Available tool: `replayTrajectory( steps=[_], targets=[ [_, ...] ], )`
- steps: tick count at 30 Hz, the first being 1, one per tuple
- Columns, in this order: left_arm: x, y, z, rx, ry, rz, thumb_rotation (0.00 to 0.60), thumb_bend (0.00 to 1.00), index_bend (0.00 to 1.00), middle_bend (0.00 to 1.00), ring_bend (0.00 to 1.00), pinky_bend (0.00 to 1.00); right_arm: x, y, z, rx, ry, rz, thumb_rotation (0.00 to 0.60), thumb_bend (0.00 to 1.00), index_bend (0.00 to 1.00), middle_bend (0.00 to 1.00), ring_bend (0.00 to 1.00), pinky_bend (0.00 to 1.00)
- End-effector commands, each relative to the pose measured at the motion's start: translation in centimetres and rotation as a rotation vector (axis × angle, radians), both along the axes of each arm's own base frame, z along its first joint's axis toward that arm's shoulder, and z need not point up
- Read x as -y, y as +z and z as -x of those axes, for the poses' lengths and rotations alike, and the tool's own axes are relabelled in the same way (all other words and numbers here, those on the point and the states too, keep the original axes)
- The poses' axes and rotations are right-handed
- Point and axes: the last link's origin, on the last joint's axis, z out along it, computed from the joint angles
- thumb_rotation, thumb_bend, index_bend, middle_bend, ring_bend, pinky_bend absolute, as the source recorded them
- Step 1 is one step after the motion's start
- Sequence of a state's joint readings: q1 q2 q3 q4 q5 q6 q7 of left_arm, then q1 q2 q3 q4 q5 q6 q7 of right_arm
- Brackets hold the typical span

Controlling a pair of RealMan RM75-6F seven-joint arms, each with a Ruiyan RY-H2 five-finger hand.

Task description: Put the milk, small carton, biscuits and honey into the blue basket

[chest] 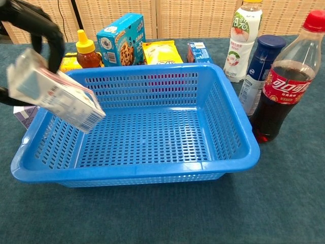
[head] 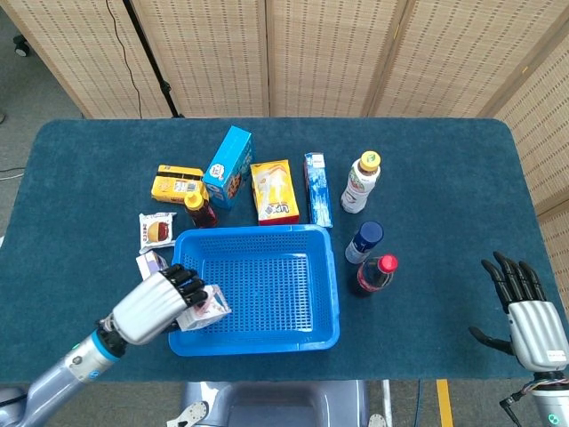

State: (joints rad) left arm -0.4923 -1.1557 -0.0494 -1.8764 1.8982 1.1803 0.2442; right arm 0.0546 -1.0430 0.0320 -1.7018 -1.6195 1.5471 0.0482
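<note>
the cola bottle (chest: 284, 86) has a red label with white chinese lettering; print on the other packs is too small to read. the left hand (head: 158, 302) grips a small white carton (chest: 55, 99), dark fingers (chest: 43, 30) curled over its top, holding it tilted above the left rim of the blue basket (chest: 233, 137). the honey bottle (chest: 87, 51) and blue biscuit box (chest: 122, 38) stand behind the basket. the right hand (head: 524, 307) rests empty, fingers spread, well right of the bottles.
</note>
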Motion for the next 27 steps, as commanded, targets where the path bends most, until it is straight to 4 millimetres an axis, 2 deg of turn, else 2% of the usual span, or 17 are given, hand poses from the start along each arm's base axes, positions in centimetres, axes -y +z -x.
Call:
replayTrajectory(
  steps=[1, 6, 11, 13, 14, 15, 17, 21, 24, 27],
  targets=[
    [-0.7, -3.0, -2.4, -0.049, -0.029, 0.039, 0.600, 0.28, 0.63, 0.56, 0.38, 0.45, 0.1, -0.1, 0.0, -0.002, -0.001, -0.002, 0.600, 0.00, 0.00, 0.00, 0.00, 0.00],
    [-0.7, -5.3, -3.1, -0.086, -0.015, 0.069, 0.600, 0.28, 0.62, 0.55, 0.36, 0.45, 0.1, -0.2, 0.1, -0.004, -0.004, -0.008, 0.600, 0.00, 0.00, 0.00, 0.00, 0.00],
    [-0.8, -7.1, -2.8, -0.141, 0.034, 0.100, 0.600, 0.28, 0.61, 0.52, 0.32, 0.45, 0.1, -0.1, 0.1, -0.006, -0.006, -0.006, 0.600, 0.00, 0.00, 0.00, 0.00, 0.00],
    [-0.8, -7.2, -2.4, -0.160, 0.066, 0.119, 0.600, 0.27, 0.50, 0.40, 0.23, 0.39, 0.2, -0.1, 0.2, -0.005, -0.008, -0.004, 0.600, 0.00, 0.00, 0.00, 0.00, 0.00],
    [-0.8, -7.1, -2.4, -0.163, 0.069, 0.122, 0.600, 0.26, 0.33, 0.24, 0.13, 0.32, 0.2, -0.1, 0.2, -0.005, -0.008, -0.004, 0.600, 0.00, 0.00, 0.00, 0.00, 0.00],
    [-0.7, -7.0, -2.3, -0.159, 0.088, 0.141, 0.600, 0.24, 0.16, 0.10, 0.05, 0.23, 0.2, -0.1, 0.2, -0.005, -0.008, -0.004, 0.600, 0.00, 0.00, 0.00, 0.00, 0.00],
    [-0.7, -6.3, -2.2, -0.138, 0.122, 0.168, 0.600, 0.20, 0.00, 0.00, 0.00, 0.14, 0.2, -0.1, 0.2, -0.004, -0.007, -0.007, 0.600, 0.00, 0.00, 0.00, 0.00, 0.00],
    [-0.3, -4.7, -2.1, -0.081, 0.125, 0.181, 0.600, 0.12, 0.00, 0.00, 0.00, 0.12, 0.2, -0.2, 0.1, 0.003, -0.002, -0.013, 0.600, 0.00, 0.00, 0.00, 0.00, 0.00],
    [-0.2, -3.1, -1.6, -0.042, 0.131, 0.176, 0.600, 0.11, 0.00, 0.00, 0.00, 0.12, 0.2, -0.2, 0.1, 0.002, -0.003, -0.012, 0.600, 0.00, 0.00, 0.00, 0.00, 0.00],
    [-0.4, -0.7, -0.5, 0.002, 0.145, 0.136, 0.600, 0.11, 0.00, 0.00, 0.00, 0.12, 0.2, -0.1, 0.1, 0.001, -0.004, -0.007, 0.600, 0.00, 0.00, 0.00, 0.00, 0.00]
  ],
)
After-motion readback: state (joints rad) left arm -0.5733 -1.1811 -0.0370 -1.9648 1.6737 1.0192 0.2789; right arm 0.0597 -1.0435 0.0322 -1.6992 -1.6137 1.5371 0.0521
